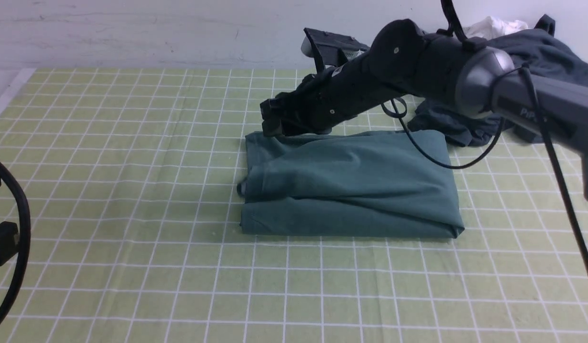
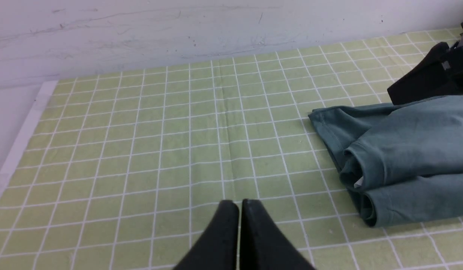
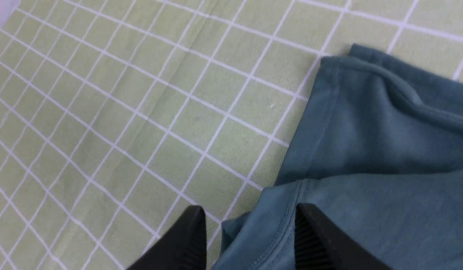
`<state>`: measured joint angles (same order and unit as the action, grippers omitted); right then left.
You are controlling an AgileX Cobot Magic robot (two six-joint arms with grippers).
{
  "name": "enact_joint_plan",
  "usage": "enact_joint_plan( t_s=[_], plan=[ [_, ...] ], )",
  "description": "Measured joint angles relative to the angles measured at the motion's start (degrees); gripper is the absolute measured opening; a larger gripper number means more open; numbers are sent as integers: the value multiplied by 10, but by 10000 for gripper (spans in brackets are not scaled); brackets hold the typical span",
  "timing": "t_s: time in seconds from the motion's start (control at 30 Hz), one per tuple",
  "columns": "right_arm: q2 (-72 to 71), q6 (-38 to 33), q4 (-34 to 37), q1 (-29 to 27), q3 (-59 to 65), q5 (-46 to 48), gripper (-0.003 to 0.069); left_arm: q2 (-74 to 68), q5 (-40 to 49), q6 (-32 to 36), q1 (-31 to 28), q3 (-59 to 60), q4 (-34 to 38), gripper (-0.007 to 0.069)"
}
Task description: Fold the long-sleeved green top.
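Right gripper [image 1: 273, 120] is seen at the far-left corner of the green long-sleeved top [image 1: 351, 186], w/ the arm stretched across from the right side. In the right wrist view its fingers [image 3: 313, 232] are spread apart — a hemmed edge of the cloth is seen between them, but nothing is clamped. Whether the pads touch the fabric cannot be told. The top is laid folded into a rough rectangle near the middle of the checked green mat [image 1: 108, 166], rolled layers shown at its left end. Left gripper [image 2: 238, 205] is held over the mat, well apart from the top's left edge, fingers pressed together w/ nothing between. Behind the top, far right, a pile of dark clothes [image 1: 541, 66] is heaped — a white cloth [image 1: 493, 26] is seen on it.
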<state>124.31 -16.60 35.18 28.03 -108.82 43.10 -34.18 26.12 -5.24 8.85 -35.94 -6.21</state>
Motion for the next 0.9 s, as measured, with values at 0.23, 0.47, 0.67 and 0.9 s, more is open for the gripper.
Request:
enact_joint_plan(
  t_s=[0.23,0.47,0.67,0.9],
  plan=[
    [20,-25,3,7,-1,-1,246,0,-5,0,0,0,0,0],
    [83,-31,7,38,0,-1,38,0,-9,0,0,0,0,0],
    [30,-83,-24,42,-15,53,-13,48,-60,25,0,27,-9,0],
    [-142,-88,-187,43,-44,114,-14,180,-147,71,0,124,-29,0]
  ],
)
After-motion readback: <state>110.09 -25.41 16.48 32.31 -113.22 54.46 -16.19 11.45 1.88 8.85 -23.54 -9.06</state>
